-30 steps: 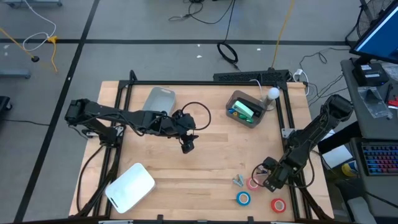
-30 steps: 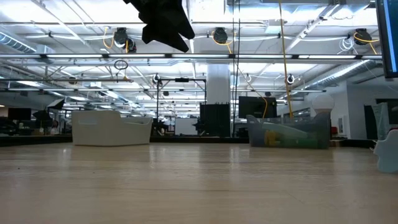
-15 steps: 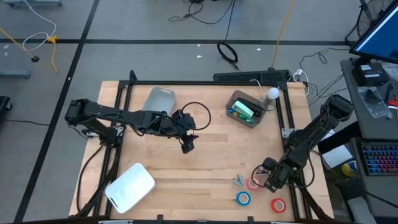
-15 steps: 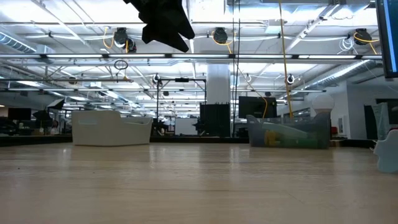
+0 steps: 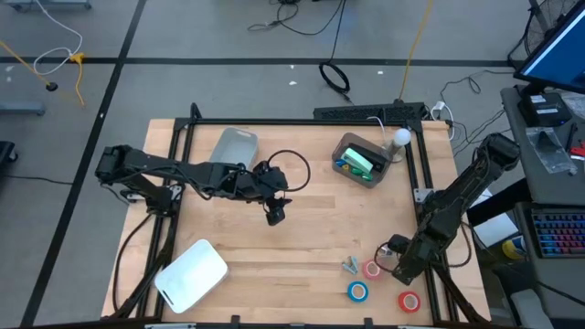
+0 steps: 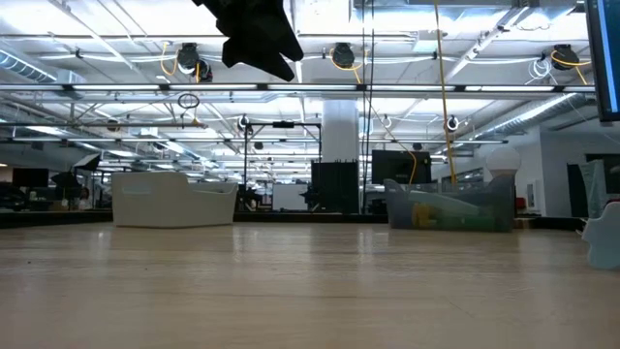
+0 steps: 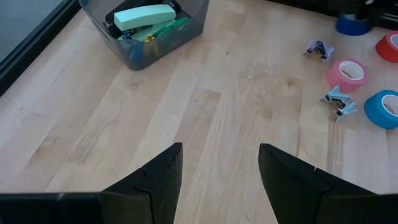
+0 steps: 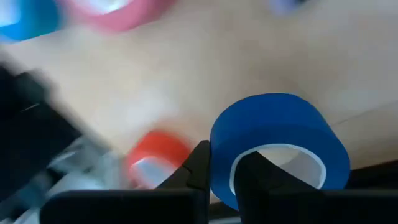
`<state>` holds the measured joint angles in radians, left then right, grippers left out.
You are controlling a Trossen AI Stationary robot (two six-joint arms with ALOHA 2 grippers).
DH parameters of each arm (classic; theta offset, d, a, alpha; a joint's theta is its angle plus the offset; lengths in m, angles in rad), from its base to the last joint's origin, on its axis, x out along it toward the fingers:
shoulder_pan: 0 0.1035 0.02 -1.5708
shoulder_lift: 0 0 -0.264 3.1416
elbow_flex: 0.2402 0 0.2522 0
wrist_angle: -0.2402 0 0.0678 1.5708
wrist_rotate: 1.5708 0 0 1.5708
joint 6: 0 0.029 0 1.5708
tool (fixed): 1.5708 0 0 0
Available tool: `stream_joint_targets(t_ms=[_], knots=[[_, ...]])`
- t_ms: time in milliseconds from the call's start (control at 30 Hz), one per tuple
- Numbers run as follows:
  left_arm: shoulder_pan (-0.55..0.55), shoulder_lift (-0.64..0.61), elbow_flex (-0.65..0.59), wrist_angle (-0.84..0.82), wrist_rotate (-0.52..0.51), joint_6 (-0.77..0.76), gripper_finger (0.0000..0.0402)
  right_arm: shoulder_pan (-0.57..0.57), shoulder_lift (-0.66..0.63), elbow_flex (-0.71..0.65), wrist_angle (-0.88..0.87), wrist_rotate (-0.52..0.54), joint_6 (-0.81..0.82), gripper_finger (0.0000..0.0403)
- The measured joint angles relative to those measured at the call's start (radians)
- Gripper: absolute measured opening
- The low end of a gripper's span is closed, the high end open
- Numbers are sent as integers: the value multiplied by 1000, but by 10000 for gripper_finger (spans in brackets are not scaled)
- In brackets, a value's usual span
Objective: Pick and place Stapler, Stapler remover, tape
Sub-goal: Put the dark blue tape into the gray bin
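Table of pale wood fills the high view, with a white lid lying flat near its 7 o'clock corner and a grey open bin near 11 o'clock. Bin, a clear tub at about 1 o'clock, holds a pale green stapler with other green pieces beneath it. The left arm reaches in from 9 o'clock, and the left gripper hangs above the table's middle, well apart from everything; in its wrist view its fingers stand wide with bare wood between them. The right arm comes in from 3 o'clock and bends down to the 5 o'clock corner, where the right gripper sits among the tape. Its wrist view shows a blue roll clamped in its jaws, one finger against the roll's outer wall. On the table near it lie a pink roll, a second blue roll and a red roll, all near one another. Two small metal claw-like removers rest just beside the pink roll, one shown in the high view at its 9 o'clock side.
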<state>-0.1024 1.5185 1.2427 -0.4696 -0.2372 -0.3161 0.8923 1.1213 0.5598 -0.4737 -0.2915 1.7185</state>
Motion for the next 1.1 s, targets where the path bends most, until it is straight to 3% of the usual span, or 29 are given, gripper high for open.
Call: stream_joint_targets(t_ms=[100, 167, 333, 433, 533, 700, 933, 1100], knots=[[0, 0, 0, 2, 0, 0, 212, 0, -58, 0, 79, 23, 47, 31], [0, 0, 0, 4, 10, 0, 212, 0, -97, 0, 155, 92, 69, 31], [0, 0, 0, 61, 114, 0, 212, -10, -180, 2, 334, 375, 51, 31], [0, 0, 0, 156, 218, 0, 212, -36, -206, 2, 393, 545, -36, 31], [0, 0, 0, 257, 310, 0, 212, -75, -214, 2, 472, 647, -154, 31], [-15, 0, 0, 375, 336, 18, 212, -162, -190, 2, 670, 713, -397, 31], [-70, 0, 0, 428, 157, 148, 212, -312, -124, 2, 994, 706, -707, 31], [-108, 0, 0, 475, 70, 219, 212, -393, -61, 3, 1092, 612, -736, 31]])
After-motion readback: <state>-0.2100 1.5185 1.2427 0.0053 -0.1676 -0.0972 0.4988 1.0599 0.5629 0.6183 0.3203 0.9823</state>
